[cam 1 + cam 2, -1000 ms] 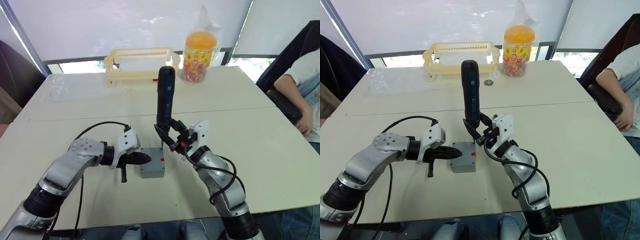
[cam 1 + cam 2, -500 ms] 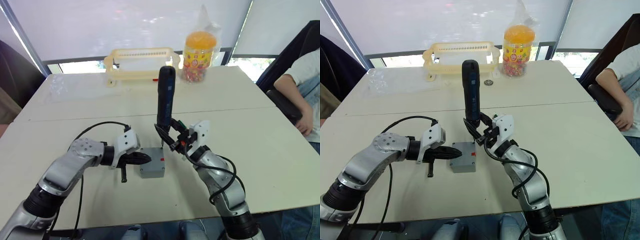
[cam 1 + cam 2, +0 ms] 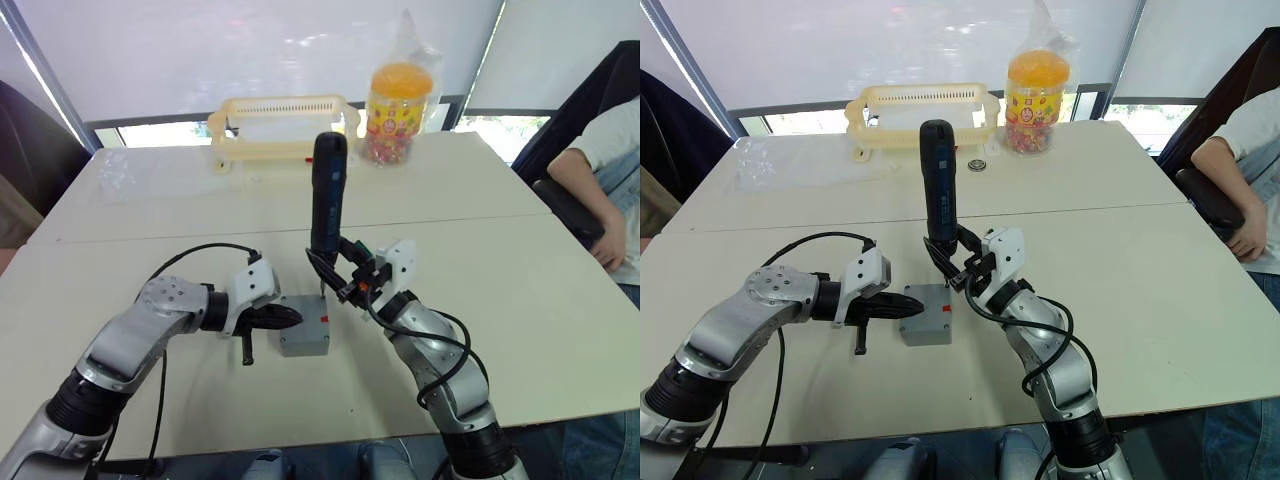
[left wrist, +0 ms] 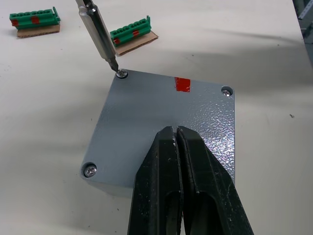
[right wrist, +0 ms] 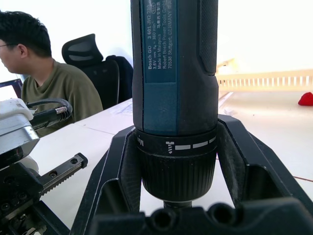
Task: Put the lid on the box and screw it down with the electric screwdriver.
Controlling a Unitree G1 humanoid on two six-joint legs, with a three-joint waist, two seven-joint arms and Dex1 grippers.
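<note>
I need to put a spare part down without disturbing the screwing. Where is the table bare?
Bare: the table between the right claw and the person's arm. Crowded: around the box, and the far edge by the cream basket and jar.

Green connectors (image 4: 133, 39) crowd the box's (image 4: 161, 127) far side.

The lid (image 4: 166, 122), a flat grey square plate with a red mark at its 3 o'clock edge, lies on the grey box (image 3: 305, 338). The electric screwdriver (image 3: 327, 205), black and dark blue, stands nearly upright; its thin metal bit seems to touch one corner screw.
</note>
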